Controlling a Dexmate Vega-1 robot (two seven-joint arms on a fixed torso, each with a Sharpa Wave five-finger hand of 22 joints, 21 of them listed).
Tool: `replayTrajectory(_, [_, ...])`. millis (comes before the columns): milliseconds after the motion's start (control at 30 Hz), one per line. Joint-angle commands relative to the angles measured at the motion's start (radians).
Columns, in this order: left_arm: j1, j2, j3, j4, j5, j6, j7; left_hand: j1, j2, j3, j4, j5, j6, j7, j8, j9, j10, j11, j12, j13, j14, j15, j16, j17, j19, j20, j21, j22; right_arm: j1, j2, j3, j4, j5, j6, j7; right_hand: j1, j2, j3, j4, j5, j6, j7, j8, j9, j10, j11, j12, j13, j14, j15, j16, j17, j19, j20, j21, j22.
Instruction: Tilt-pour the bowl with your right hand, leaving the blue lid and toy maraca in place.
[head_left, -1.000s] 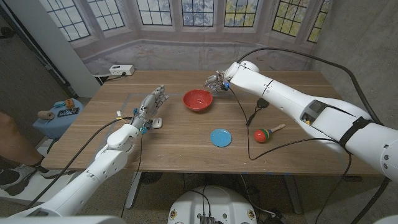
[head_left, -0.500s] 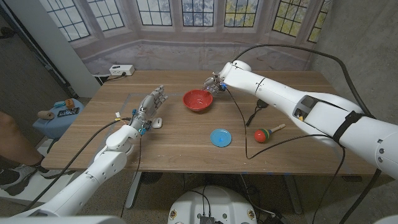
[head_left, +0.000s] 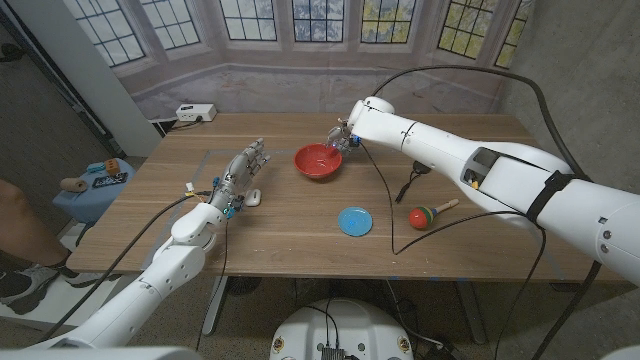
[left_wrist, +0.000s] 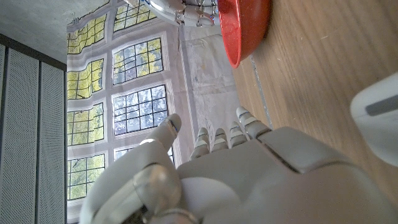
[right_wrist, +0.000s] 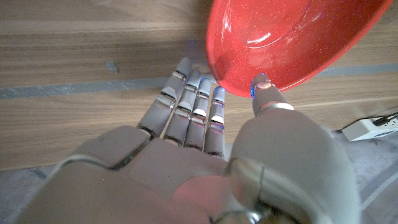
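Note:
The red bowl (head_left: 318, 160) stands on the wooden table (head_left: 290, 235), behind the middle. My right hand (head_left: 343, 138) is at the bowl's far right rim. In the right wrist view the right hand (right_wrist: 205, 168) has its thumb on the inside of the red bowl's (right_wrist: 280, 37) rim and its fingers (right_wrist: 186, 106) open outside the bowl, not yet pinching it. The blue lid (head_left: 354, 221) lies in front of the bowl, and the toy maraca (head_left: 425, 215) lies to the lid's right. My left hand (head_left: 245, 165) stands left of the bowl, fingers stretched, holding nothing. The left wrist view also shows the bowl (left_wrist: 245, 25).
A small white device (head_left: 251, 197) lies just beside my left hand. A black cable (head_left: 404, 190) trails over the table between the bowl and the maraca. A white power strip (head_left: 195, 112) sits at the far left corner. A person's leg (head_left: 12, 215) shows at the left edge.
My right arm has swung a little to the left and its hand has settled onto the bowl's rim. The bowl, lid, maraca and left hand have stayed where they were.

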Motion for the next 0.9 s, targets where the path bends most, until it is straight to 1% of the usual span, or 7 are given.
replayTrajectory(33, [0.003, -0.005, 0.003, 0.003, -0.004, -0.006, -0.007, -0.128, -0.140, 0.000, -0.007, 0.004, 0.006, 0.006, 0.006, 0.004, 0.008, 0.005, 0.007, 0.003, 0.009, 0.007, 0.007, 0.004, 0.004, 0.002, 0.001, 0.004, 0.027, 0.043, -0.032, 0.072, -0.017, -0.005, 0.025, 0.016, -0.001, -0.005, 0.001, 0.003, 0.013, 0.003, 0.006, 0.003, 0.013, -0.001, 0.009, 0.007, 0.017, -0.002, 0.008, 0.006, 0.006, -0.001, 0.000, 0.002])
replayTrajectory(100, [0.005, -0.005, 0.002, 0.001, -0.003, -0.007, -0.007, -0.127, -0.140, 0.000, -0.007, 0.004, 0.006, 0.007, 0.005, 0.004, 0.009, 0.005, 0.007, 0.003, 0.009, 0.006, 0.007, 0.004, 0.004, 0.002, 0.001, 0.004, 0.031, 0.051, -0.038, 0.087, -0.021, -0.004, 0.028, 0.019, -0.001, -0.006, 0.000, 0.004, 0.015, 0.001, 0.006, 0.003, 0.018, -0.005, 0.012, 0.009, 0.018, -0.002, 0.011, 0.009, 0.007, 0.000, 0.000, 0.002])
replayTrajectory(400, [0.021, -0.004, -0.001, -0.009, -0.001, -0.016, 0.001, -0.125, -0.141, 0.000, -0.010, 0.005, 0.007, 0.004, 0.005, 0.004, 0.009, 0.005, 0.007, 0.003, 0.011, 0.006, 0.007, 0.004, 0.005, 0.002, 0.002, 0.004, 0.037, 0.086, -0.052, 0.148, -0.036, 0.003, 0.027, 0.035, 0.002, -0.008, -0.001, 0.005, 0.028, 0.000, 0.006, 0.004, 0.034, -0.004, 0.022, 0.018, 0.037, -0.005, 0.026, 0.020, 0.017, 0.001, 0.003, 0.003])
replayTrajectory(433, [0.023, -0.005, -0.001, -0.010, -0.001, -0.018, 0.002, -0.124, -0.141, 0.000, -0.011, 0.005, 0.007, 0.005, 0.004, 0.004, 0.009, 0.005, 0.007, 0.003, 0.011, 0.006, 0.007, 0.004, 0.005, 0.002, 0.001, 0.004, 0.039, 0.090, -0.055, 0.155, -0.039, 0.003, 0.027, 0.042, 0.002, -0.011, -0.001, 0.004, 0.034, 0.000, 0.005, 0.004, 0.050, -0.025, 0.031, 0.022, 0.040, -0.007, 0.032, 0.027, 0.018, 0.001, 0.002, 0.003])
replayTrajectory(467, [0.025, -0.004, -0.002, -0.010, -0.003, -0.019, 0.001, -0.124, -0.141, 0.000, -0.011, 0.005, 0.008, 0.004, 0.004, 0.004, 0.011, 0.004, 0.008, 0.003, 0.012, 0.005, 0.007, 0.004, 0.005, 0.002, 0.002, 0.004, 0.039, 0.096, -0.058, 0.166, -0.042, 0.006, 0.025, 0.044, 0.002, -0.012, 0.000, 0.004, 0.036, 0.000, 0.004, 0.004, 0.055, -0.037, 0.035, 0.025, 0.042, -0.008, 0.036, 0.031, 0.021, 0.001, 0.003, 0.003])
replayTrajectory(800, [0.040, 0.003, -0.010, -0.018, -0.007, -0.021, 0.006, -0.122, -0.141, -0.001, -0.013, 0.006, 0.009, 0.004, 0.004, 0.004, 0.010, 0.005, 0.007, 0.003, 0.012, 0.005, 0.007, 0.004, 0.007, 0.005, 0.002, 0.004, 0.044, 0.151, -0.066, 0.260, -0.062, 0.038, 0.011, 0.061, 0.002, -0.017, -0.001, 0.004, 0.051, -0.003, 0.003, 0.005, 0.071, -0.049, 0.048, 0.035, 0.065, -0.021, 0.055, 0.046, 0.033, -0.002, 0.007, 0.004])
replayTrajectory(900, [0.043, 0.005, -0.013, -0.019, -0.009, -0.021, 0.005, -0.121, -0.141, -0.001, -0.014, 0.006, 0.009, 0.004, 0.004, 0.004, 0.009, 0.004, 0.006, 0.003, 0.013, 0.005, 0.007, 0.004, 0.007, 0.005, 0.002, 0.004, 0.047, 0.170, -0.073, 0.288, -0.073, 0.041, 0.005, 0.068, 0.001, -0.019, -0.002, 0.004, 0.056, -0.002, 0.002, 0.005, 0.083, -0.048, 0.056, 0.040, 0.074, -0.026, 0.064, 0.053, 0.038, -0.002, 0.008, 0.004])
